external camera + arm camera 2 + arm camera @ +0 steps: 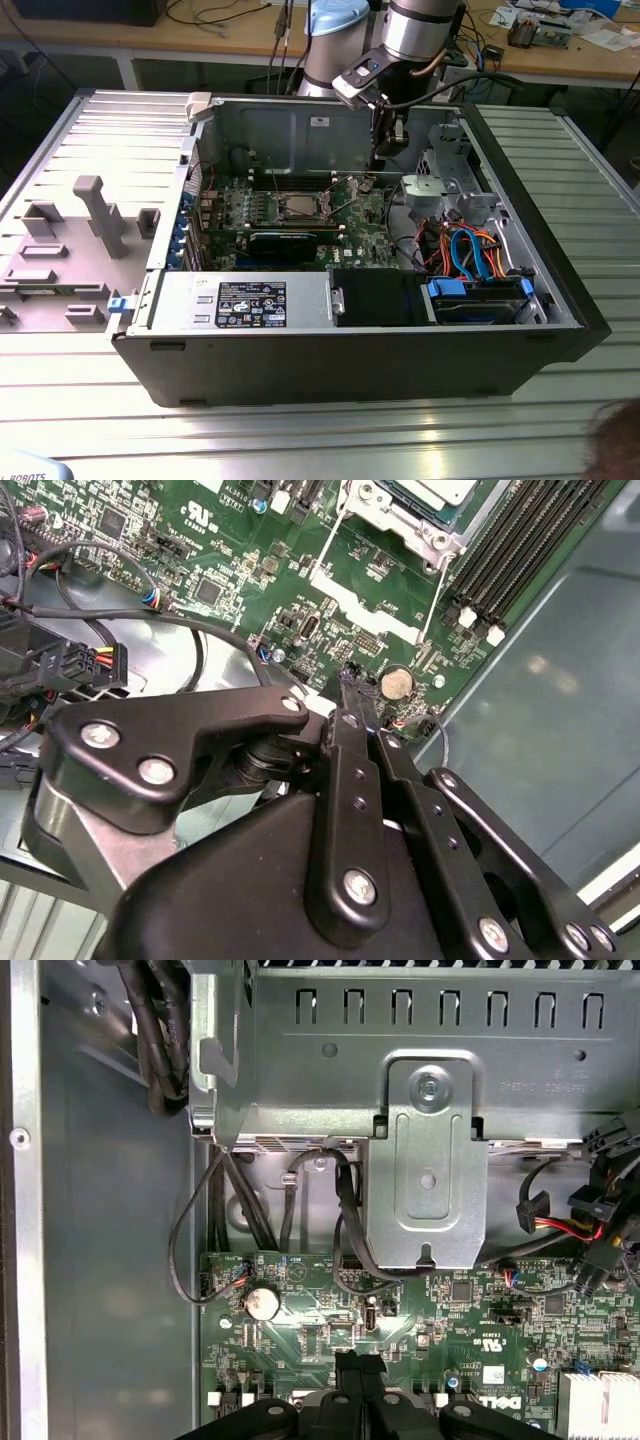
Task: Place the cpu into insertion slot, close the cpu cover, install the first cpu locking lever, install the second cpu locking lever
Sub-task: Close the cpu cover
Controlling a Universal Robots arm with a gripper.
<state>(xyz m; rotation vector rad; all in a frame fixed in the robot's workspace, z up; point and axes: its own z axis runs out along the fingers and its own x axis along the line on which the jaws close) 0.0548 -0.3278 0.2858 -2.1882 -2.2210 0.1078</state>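
- Broadly, an open computer case (350, 370) lay on its side on a ribbed metal table (300, 440).
- At the exterior view's left, a grey fixture (90, 215) of blocks and posts sat on the table beside the case.
- Inside the case, the green motherboard (365, 225) lay flat. The cpu (298, 205) was already seated in the insertion slot (281, 207), near the board's middle.
- The cpu cover (398, 522) seemed to lie flat around the chip, so by my judgement the first two steps looked done.
- Thin wire locking levers (432, 595) seemed to stand loose beside the socket, so latching them looked left to do.
- To the exterior view's right of the socket, the gripper (384, 150) hung over the board, apart from the chip. In both wrist views its fingers (345, 1380) were pressed together, holding nothing, near a coin battery (263, 1301).
- Further right sat a metal drive cage (450, 185) and orange and blue cables (470, 250).
- Behind, wooden workbenches (100, 30) lined the room.
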